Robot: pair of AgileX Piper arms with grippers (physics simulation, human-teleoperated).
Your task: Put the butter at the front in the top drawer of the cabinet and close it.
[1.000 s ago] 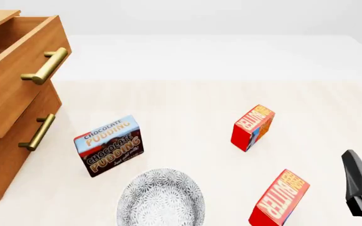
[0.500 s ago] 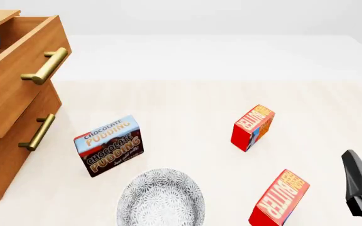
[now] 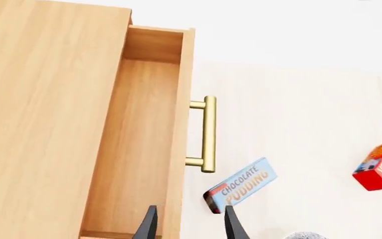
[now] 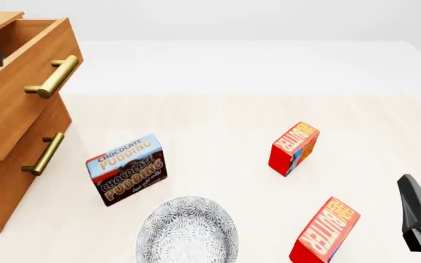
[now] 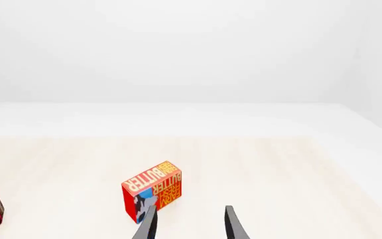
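Now my left end effector (image 3: 185, 224), fingers apart and empty, has crept further over the pulled-out orange-brown wooden top drawer (image 4: 22, 82); front red butter carton (image 4: 326, 230) untouched on the surface beside my idle right end effector (image 5: 185, 224), also apart.

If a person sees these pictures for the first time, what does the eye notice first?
The orange-brown cabinet at the front view's left, its top drawer pulled open. Then two red butter cartons on the right, one farther back, one near the front edge, and a chocolate pudding box between.
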